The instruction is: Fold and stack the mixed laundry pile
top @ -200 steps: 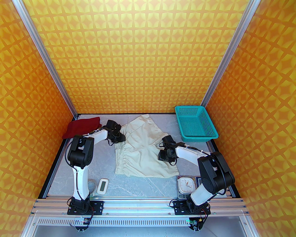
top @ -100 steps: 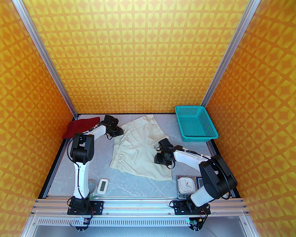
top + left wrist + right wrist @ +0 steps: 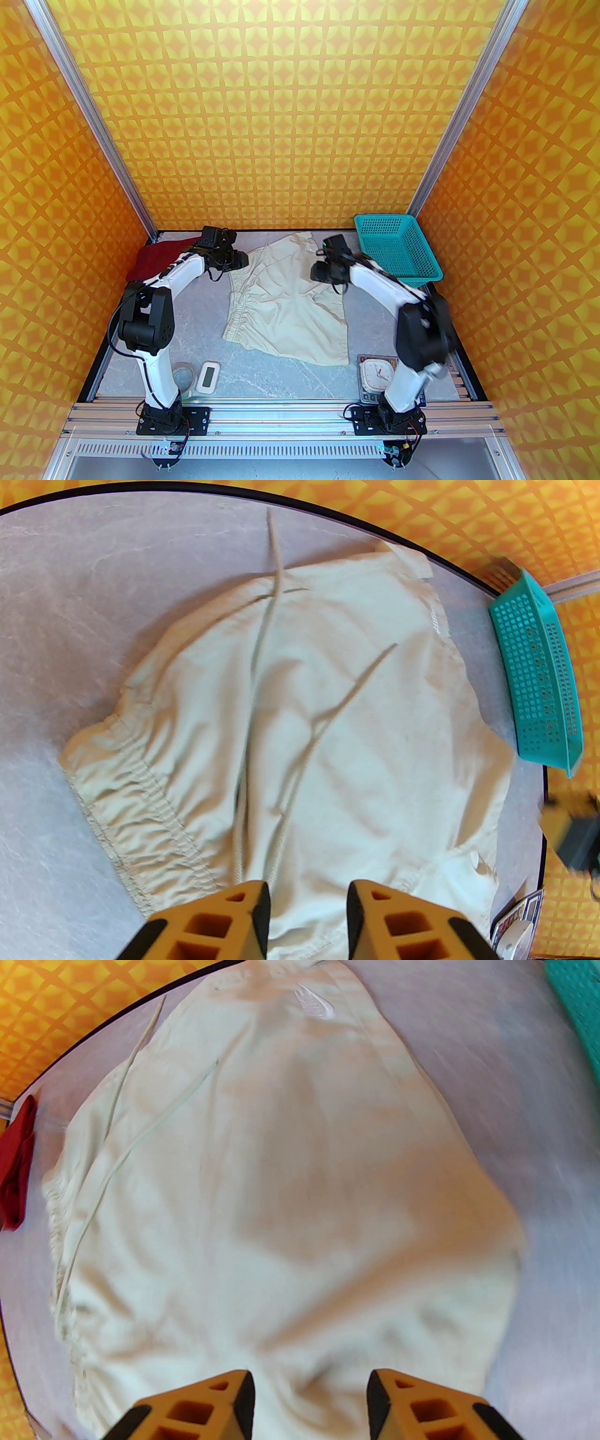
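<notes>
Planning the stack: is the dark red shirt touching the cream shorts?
Apart. The right wrist view shows bare table between the dark red shirt and the cream shorts.

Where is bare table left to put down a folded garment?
Bare: the near strip between the white device and the clock, in front of the shorts; also left of the shorts. Crowded: red shirt corner, basket side.

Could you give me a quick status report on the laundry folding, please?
Left jaws open, right jaws open, both empty. Cream shorts spread mid-table, unfolded; red shirt at far-left corner. Teal basket far right, apart from the shorts.
</notes>
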Robot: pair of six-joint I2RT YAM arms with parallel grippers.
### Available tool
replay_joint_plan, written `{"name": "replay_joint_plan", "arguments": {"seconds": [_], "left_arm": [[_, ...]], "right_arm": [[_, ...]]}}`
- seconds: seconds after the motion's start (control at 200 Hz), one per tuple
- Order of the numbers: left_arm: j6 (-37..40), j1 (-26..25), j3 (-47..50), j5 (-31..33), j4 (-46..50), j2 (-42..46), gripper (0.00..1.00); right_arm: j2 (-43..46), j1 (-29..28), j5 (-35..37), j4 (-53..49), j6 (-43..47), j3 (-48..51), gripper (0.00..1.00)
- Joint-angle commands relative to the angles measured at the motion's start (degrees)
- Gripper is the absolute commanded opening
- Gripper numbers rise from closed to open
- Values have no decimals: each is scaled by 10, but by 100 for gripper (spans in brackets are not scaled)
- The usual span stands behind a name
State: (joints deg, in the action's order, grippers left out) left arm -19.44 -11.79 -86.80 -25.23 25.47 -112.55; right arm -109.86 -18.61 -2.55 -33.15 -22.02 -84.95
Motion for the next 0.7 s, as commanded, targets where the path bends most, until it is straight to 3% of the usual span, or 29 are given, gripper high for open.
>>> {"name": "replay_joint_plan", "arguments": {"seconds": [0.0, 0.445, 0.58, 0.695], "left_arm": [[2, 0, 4, 3, -5, -37, 33], [-25, 19, -160, 4, -8, -223, 30], [-18, 22, -204, 3, 10, -242, 32], [-11, 20, -208, 4, 42, -206, 39]], "right_arm": [[-77, 2, 21, -7, 34, -67, 44], [-239, 49, -8, -41, -26, -198, 44], [-262, 54, -11, -55, -19, -235, 44], [-244, 54, -13, -76, -7, -255, 45]]}}
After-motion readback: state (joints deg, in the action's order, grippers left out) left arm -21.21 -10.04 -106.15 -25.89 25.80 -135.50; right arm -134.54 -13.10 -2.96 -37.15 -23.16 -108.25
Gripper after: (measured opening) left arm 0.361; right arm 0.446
